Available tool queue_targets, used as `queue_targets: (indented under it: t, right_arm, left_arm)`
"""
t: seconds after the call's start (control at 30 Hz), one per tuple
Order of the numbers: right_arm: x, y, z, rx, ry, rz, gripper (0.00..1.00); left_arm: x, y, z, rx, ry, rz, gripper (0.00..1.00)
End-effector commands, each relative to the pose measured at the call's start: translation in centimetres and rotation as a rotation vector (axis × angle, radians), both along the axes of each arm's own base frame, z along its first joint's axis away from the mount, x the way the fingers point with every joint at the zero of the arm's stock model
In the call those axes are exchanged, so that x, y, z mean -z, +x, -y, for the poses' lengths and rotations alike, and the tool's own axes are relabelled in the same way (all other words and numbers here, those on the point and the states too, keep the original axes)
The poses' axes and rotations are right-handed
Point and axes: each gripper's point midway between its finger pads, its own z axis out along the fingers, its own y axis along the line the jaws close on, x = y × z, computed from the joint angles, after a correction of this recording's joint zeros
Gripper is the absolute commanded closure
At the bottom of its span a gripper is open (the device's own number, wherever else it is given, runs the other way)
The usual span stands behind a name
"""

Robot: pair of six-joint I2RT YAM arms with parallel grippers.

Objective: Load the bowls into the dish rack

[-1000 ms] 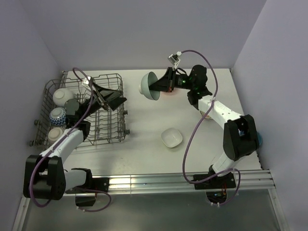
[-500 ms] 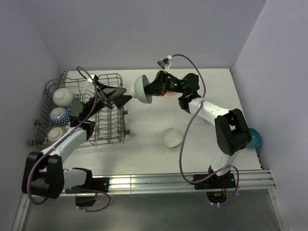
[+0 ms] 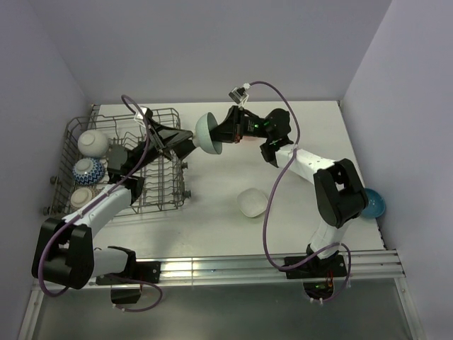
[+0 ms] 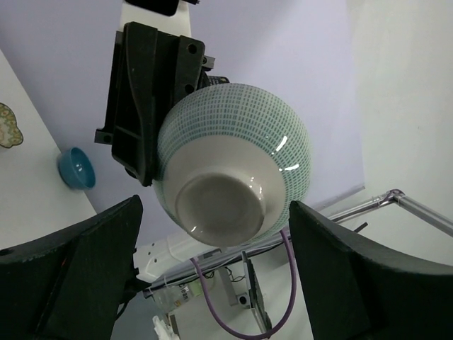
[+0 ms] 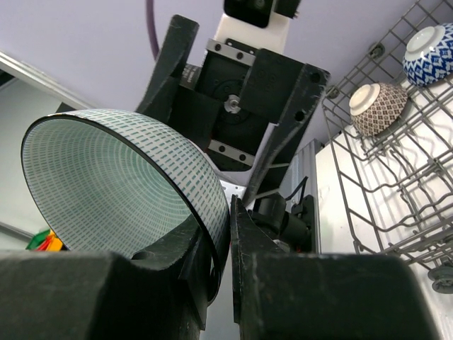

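Pale green bowl (image 3: 206, 132), aloft just right of the dish rack (image 3: 170, 112), lay on its side between the two arms. The right gripper (image 5: 228, 212) pinched its rim, a grip shown by the right wrist and top views. The left wrist and top views showed its foot, with the left gripper (image 3: 186, 143) spread, fingers either side and apart from it.

Counted from above:
- One bowl was held.
- Three stood in the rack's left side: white bowl (image 3: 92, 142), blue-patterned bowl (image 3: 85, 170), brown-patterned bowl (image 5: 375, 108).
- Two sat on the tabletop (image 3: 212, 227): white square bowl (image 3: 253, 202) and, at the right edge, blue bowl (image 3: 373, 204).
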Motion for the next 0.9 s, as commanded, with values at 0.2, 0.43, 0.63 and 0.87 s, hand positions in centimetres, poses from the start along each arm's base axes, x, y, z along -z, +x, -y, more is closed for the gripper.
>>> queue_targets:
  t: [0.2, 0.43, 0.63, 0.87]
  right_arm:
    - [-1.9, -0.6, -0.6, -0.022, 0.043, 0.094, 1.0]
    - [-1.9, -0.6, -0.6, -0.026, 0.042, 0.088, 1.0]
    - [-2.0, -0.4, -0.7, -0.029, 0.044, 0.082, 1.0]
    - [-1.8, -0.3, -0.8, -0.03, 0.039, 0.076, 1.0]
  left_arm:
    - [-3.0, -1.1, 0.3, 0.016, -0.035, 0.133, 0.23]
    - [-2.8, -1.3, 0.5, 0.024, -0.035, 0.129, 0.29]
    - [-2.6, -1.6, 0.6, 0.031, -0.031, 0.132, 0.35]
    - [-2.5, -1.8, 0.6, 0.038, -0.029, 0.135, 0.42]
